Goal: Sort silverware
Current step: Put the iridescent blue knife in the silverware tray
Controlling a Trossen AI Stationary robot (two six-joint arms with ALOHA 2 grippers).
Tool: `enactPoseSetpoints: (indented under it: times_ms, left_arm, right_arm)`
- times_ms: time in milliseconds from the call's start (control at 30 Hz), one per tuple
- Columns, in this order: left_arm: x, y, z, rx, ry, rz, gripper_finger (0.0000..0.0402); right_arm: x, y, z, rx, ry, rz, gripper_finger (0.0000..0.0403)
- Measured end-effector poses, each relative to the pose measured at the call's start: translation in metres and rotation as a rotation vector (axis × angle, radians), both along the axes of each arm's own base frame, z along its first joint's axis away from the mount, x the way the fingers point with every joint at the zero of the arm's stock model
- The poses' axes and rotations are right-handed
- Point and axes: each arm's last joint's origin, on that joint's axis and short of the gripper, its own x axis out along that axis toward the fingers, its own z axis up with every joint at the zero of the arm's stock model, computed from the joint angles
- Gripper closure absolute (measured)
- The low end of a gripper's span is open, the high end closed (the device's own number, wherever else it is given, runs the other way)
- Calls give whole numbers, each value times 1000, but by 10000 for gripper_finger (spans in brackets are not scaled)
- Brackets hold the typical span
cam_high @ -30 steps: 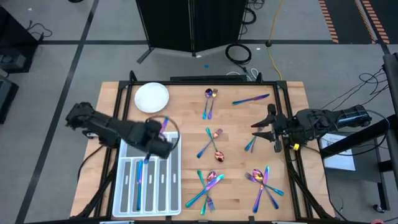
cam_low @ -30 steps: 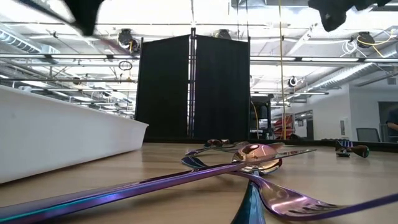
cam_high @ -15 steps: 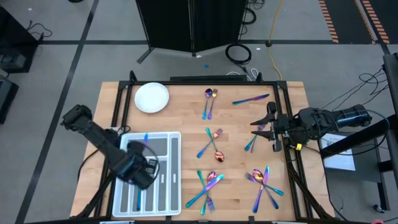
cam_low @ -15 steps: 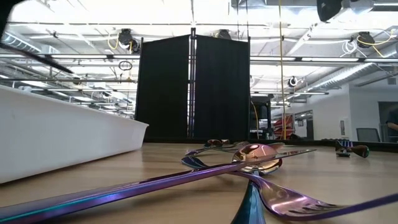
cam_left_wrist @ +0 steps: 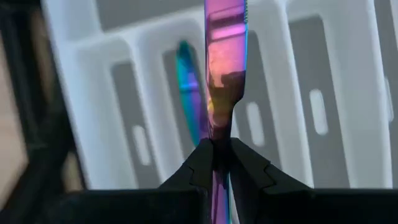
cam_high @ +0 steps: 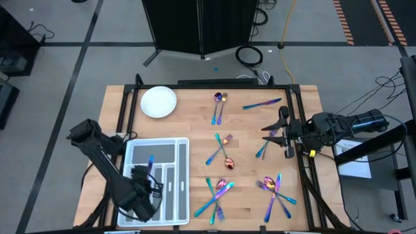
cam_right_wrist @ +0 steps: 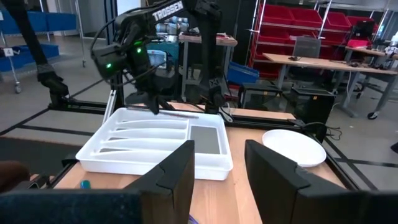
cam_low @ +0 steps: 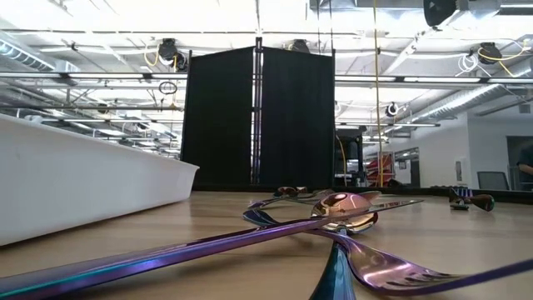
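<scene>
Left gripper [cam_left_wrist: 214, 163] fingers pinch a rainbow knife [cam_left_wrist: 222, 74] over the white tray [cam_high: 184, 170]. Right gripper [cam_high: 273, 133] waits at the desk [cam_high: 195, 123] edge, fingers spread

I see the compartment tray [cam_high: 158, 179] at the bench's [cam_high: 195, 130] front-left corner, the plate [cam_high: 158, 102] at its back-left corner. The left end effector [cam_high: 144, 195] hangs over the tray's front end, clamped on a knife [cam_left_wrist: 222, 74]. Loose silverware [cam_high: 221, 188] lies across the middle and right, where the right end effector [cam_high: 276, 133] waits at the edge.

Knife [cam_left_wrist: 225, 68] in claw [cam_left_wrist: 221, 163] above tray [cam_left_wrist: 93, 118]
</scene>
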Motion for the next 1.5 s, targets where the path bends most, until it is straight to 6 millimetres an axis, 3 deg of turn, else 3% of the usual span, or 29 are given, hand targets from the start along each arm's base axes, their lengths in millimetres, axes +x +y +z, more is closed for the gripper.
enactPoseSetpoints:
  times_ms: [200,433,700,1167,1500]
  left_arm:
    - [3,-15,-19,-37,50,-2,368]
    - [-2,-26,-28,-47,73,-11,368]
    - [-5,-24,-39,37,172,5,368]
    - [5,-28,-61,19,249,60,368]
    - [6,-28,-63,16,252,84,368]
  right_arm:
    - [0,0,0,26,4,-1,273]
    - [5,1,-3,29,26,-2,273]
    - [12,3,-7,26,62,-2,273]
    - [16,4,-9,61,82,-4,273]
    - [15,4,-9,61,81,-3,273]
